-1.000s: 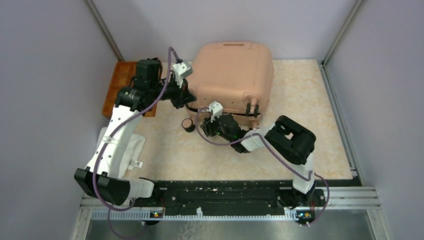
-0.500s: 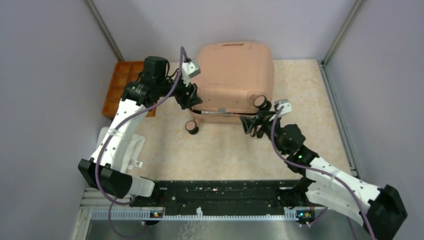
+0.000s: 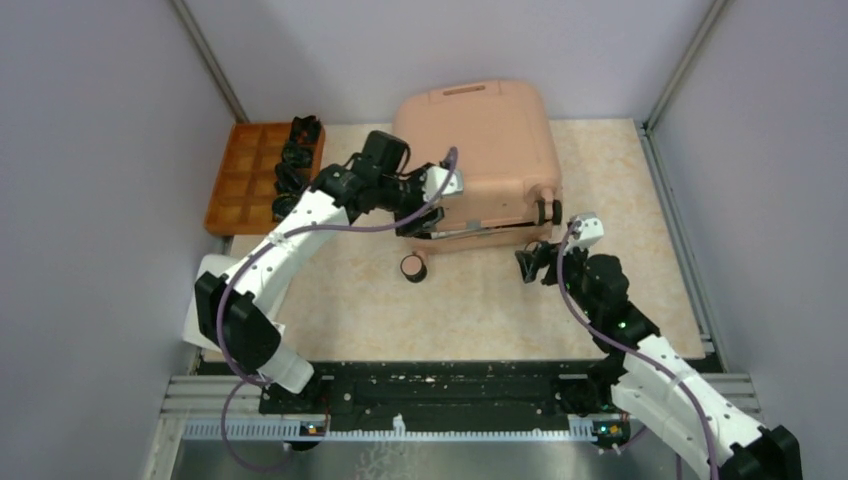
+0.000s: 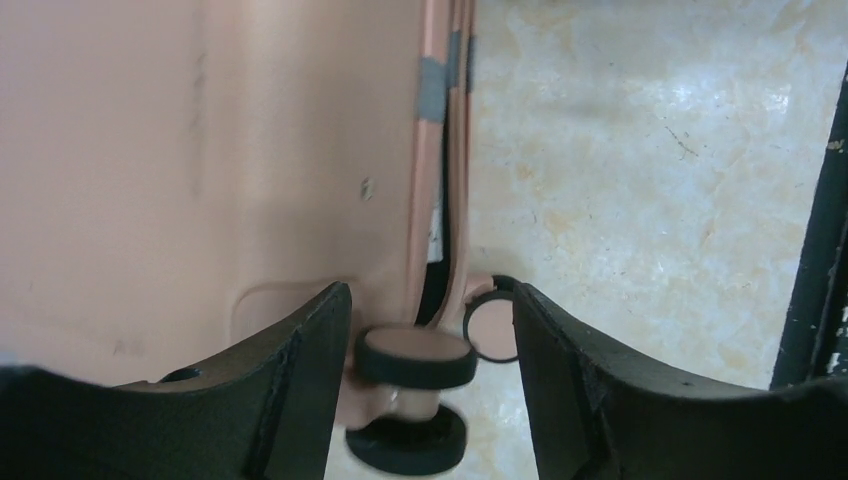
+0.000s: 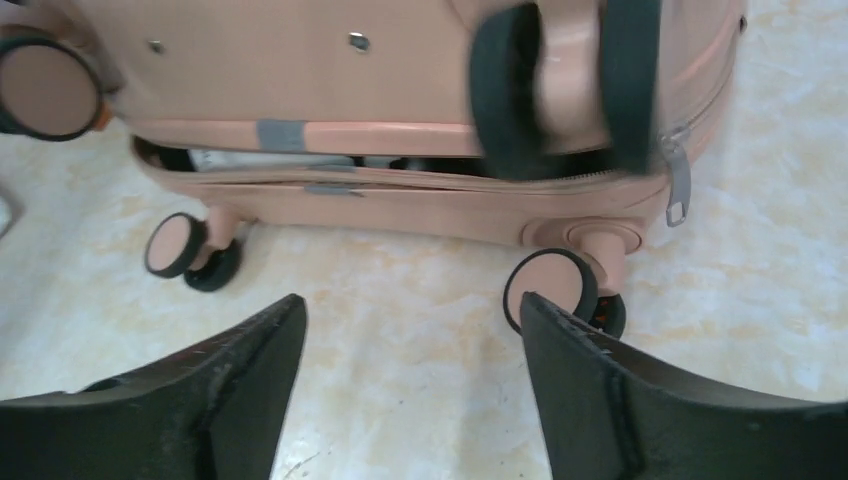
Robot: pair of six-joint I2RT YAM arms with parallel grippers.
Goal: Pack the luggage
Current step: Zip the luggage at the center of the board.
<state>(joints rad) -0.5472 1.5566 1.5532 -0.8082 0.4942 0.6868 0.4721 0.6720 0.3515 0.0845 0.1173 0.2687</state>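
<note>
Marbled bench point(image 3: 480, 300) carries the luggage point(image 3: 480, 140) at its far centre, slightly ajar. Left claw point(image 3: 418, 220) and right claw point(image 3: 532, 264) both stand released at its near corners, holding nothing. Press it fully shut before zipping.

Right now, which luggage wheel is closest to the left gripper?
The twin wheel on the luggage lid's near-left corner, framed between the open left gripper fingers. The lower-shell wheel sits beyond the seam.
</note>
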